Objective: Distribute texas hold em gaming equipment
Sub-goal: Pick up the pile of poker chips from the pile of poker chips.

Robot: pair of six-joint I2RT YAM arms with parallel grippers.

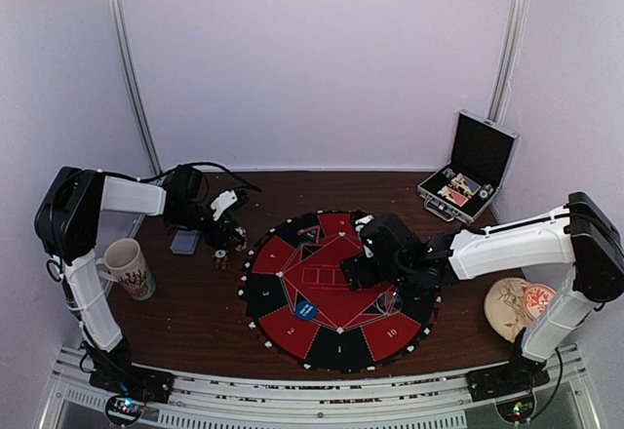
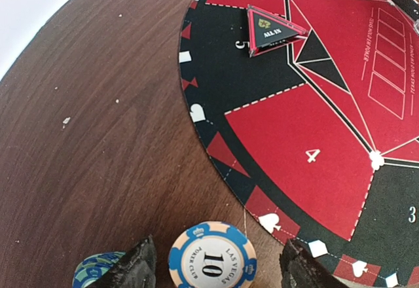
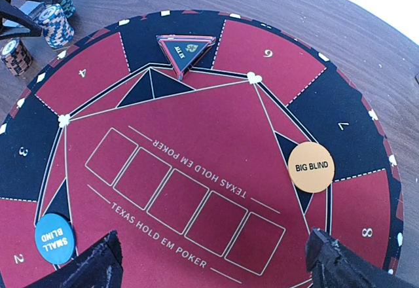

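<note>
A blue-and-white poker chip (image 2: 213,260) marked 10 lies between the fingers of the left pincer (image 2: 219,243). The jaws stand apart, with a sliver of wood showing on either side of the chip, so nothing is clamped. A teal chip (image 2: 97,267) sits just outside one finger (image 2: 134,268).

The right wrist view shows the chip stacks (image 3: 54,23), which stand in short columns just off the rim of the round mat (image 3: 366,137). The top view shows the grey-blue card deck (image 1: 184,243) on the left pincer's outer side, with the mug (image 1: 127,265) beyond it. It also shows the open case (image 1: 468,171) well apart at the far right.

The right pincer (image 3: 215,235) hovers over the mat's printed card boxes, jaws wide apart with nothing between them. The SMALL BLIND disc (image 3: 54,237) lies just beside one finger. The BIG BLIND disc (image 3: 311,167) is ahead of the other, and the ALL IN marker (image 3: 185,49) is farther ahead.

In the left wrist view, the desk (image 2: 98,137) runs ahead of the left pincer to its edge. The mat's rim passes just beside the inner finger.
</note>
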